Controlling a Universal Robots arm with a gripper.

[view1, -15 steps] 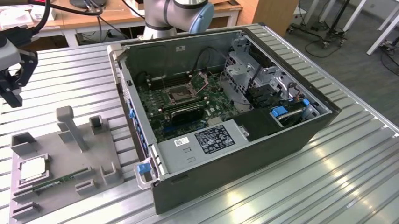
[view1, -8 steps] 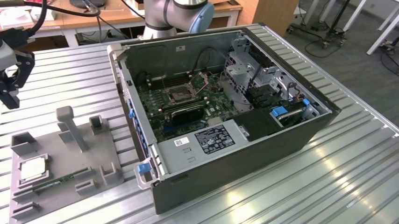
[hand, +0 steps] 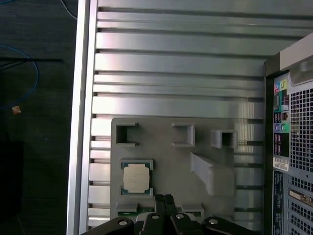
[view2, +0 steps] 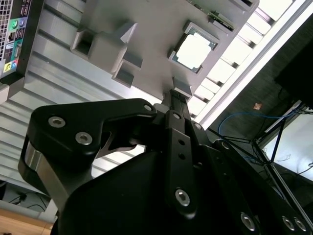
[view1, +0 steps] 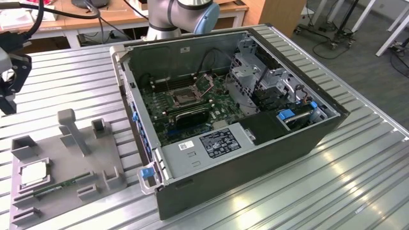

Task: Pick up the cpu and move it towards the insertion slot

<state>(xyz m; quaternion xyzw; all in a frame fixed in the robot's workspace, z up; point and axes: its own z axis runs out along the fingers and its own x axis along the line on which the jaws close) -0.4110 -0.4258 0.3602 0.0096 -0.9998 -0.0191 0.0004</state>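
The cpu (view1: pixel 33 172), a pale square chip, lies flat in a recess of the grey holder plate (view1: pixel 67 165) on the table at the exterior view's left. Both wrist views show the cpu (view2: pixel 194 50) (hand: pixel 136 177) lying alone. My gripper (view1: pixel 7 109) hangs above the plate, well clear of the chip. Its thin black fingers (hand: pixel 159 200) are pressed together, so the gripper (view2: pixel 177 94) (hand: pixel 165 198) is shut on nothing. The insertion slot (view1: pixel 181 96), a silver-framed square socket, sits on the green board inside the open computer case (view1: pixel 255 158).
A green memory stick (view1: pixel 61 185) lies along the plate beside the cpu. Grey posts (view1: pixel 73 132) and blocks rise from the plate. The case's rear panel (hand: pixel 293 147) stands close to the plate. The ribbed metal table (view1: pixel 357 182) ends at an edge (hand: pixel 82 122) near the plate.
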